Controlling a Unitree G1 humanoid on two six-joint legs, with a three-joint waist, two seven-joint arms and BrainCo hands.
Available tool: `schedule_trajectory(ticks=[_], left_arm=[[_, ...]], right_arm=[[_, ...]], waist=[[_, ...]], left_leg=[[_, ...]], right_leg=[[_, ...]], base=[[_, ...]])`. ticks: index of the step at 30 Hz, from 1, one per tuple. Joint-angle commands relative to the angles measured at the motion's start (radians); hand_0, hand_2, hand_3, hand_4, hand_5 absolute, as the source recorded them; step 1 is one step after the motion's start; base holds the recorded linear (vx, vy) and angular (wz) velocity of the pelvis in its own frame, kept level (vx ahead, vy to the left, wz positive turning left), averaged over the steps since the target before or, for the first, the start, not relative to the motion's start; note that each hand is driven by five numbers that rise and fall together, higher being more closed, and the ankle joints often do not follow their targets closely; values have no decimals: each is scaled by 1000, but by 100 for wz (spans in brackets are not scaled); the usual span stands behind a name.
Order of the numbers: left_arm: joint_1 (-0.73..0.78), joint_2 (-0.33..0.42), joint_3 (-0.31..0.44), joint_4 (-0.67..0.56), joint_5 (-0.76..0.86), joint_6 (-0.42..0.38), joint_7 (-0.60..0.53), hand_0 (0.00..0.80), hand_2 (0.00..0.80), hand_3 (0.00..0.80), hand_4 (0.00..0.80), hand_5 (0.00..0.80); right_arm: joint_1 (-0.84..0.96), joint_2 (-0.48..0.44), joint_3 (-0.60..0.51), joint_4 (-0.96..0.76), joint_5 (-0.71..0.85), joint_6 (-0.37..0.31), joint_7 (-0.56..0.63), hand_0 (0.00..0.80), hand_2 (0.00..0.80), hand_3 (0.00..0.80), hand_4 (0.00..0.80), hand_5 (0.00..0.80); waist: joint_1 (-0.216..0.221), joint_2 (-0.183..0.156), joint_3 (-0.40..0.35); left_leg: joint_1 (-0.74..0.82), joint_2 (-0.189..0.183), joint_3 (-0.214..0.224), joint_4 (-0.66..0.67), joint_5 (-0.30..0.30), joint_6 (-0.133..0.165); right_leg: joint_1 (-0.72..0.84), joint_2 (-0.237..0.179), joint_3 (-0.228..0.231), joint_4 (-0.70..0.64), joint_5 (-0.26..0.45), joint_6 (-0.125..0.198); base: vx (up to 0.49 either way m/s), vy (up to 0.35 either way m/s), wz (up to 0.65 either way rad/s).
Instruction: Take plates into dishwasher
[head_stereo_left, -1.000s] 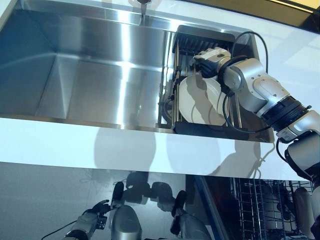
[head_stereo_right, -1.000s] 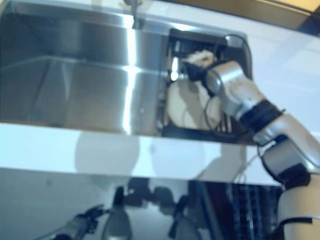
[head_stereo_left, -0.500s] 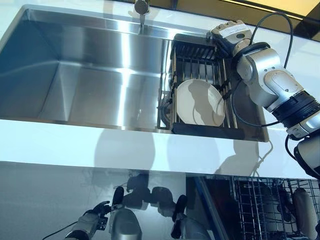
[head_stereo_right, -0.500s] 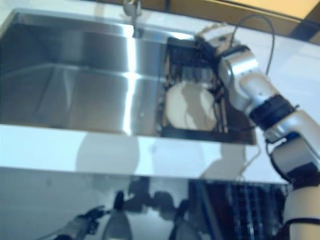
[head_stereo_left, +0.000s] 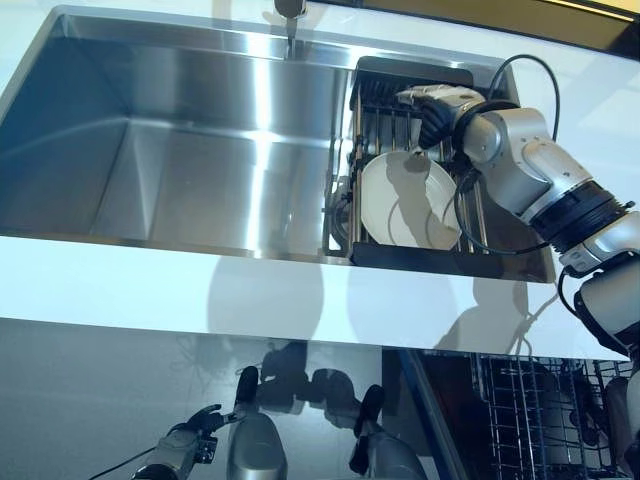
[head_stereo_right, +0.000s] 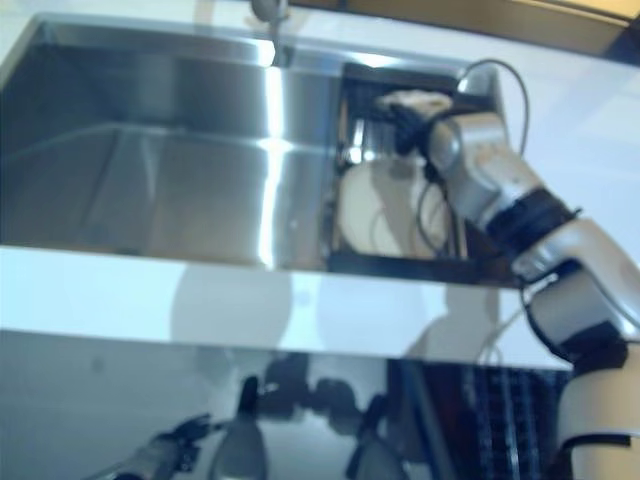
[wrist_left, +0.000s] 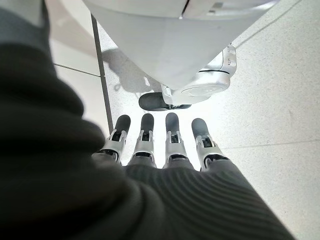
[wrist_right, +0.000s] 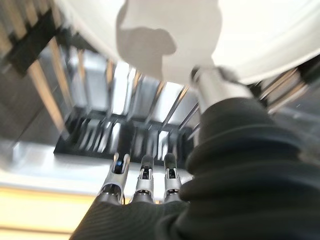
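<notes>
A round, glossy white plate (head_stereo_left: 408, 203) leans in a black wire rack (head_stereo_left: 412, 258) at the right end of a steel sink (head_stereo_left: 180, 150). The right hand (head_stereo_left: 432, 105) hovers over the plate's far rim, fingers straight, thumb tip hidden at the plate's edge. The dishwasher rack (head_stereo_left: 535, 410) is cut off lower right. The left hand (wrist_left: 165, 145) hangs relaxed above the floor.

No readable text, labels, numbers or signs anywhere in these views.
</notes>
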Motion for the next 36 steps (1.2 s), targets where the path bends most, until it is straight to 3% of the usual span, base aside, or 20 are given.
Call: schedule_trajectory(ticks=[1, 23, 25, 26, 36], left_arm=[[-46, 8, -46, 18, -4, -11, 0, 0, 0, 0, 0, 0], [-72, 18, -13, 35, 22, -2, 3, 0, 0, 0, 0, 0], [-75, 21, -12, 40, 20, -4, 0, 0, 0, 0, 0, 0], [-76, 21, -14, 45, 16, -7, 0, 0, 0, 0, 0, 0], [-80, 20, -24, 41, -1, -8, 6, 0, 0, 0, 0, 0]], right_arm=[[-78, -36, 42, 30, 19, -34, 15, 0, 0, 0, 0, 0], [-12, -17, 63, 8, -104, -87, 220, 0, 0, 0, 0, 0], [-16, -12, 68, 6, -130, -102, 211, 700, 700, 700, 700, 700], [-18, -8, 68, 2, -159, -109, 214, 800, 800, 800, 800, 800], [-72, -22, 92, 4, -340, -122, 111, 800, 800, 800, 800, 800]], waist=[[14, -30, 58], [9, -55, 89], [8, -55, 90], [7, -55, 91], [11, -54, 97]], left_leg=[[-4, -41, 32, -48, 38, 74], [3, -34, 47, -48, 46, 73], [3, -34, 48, -48, 48, 73], [2, -34, 48, -48, 48, 73], [-9, -34, 50, -48, 51, 75]], right_leg=[[43, -54, 12, 1, -32, 43], [42, -50, 15, 2, -25, 48], [42, -49, 15, 1, -24, 48], [41, -49, 16, 1, -23, 49], [33, -45, 18, -1, -22, 51]], base=[[-20, -8, 5], [-2, -1, 1], [0, 0, 0], [0, 0, 0], [0, 0, 0]])
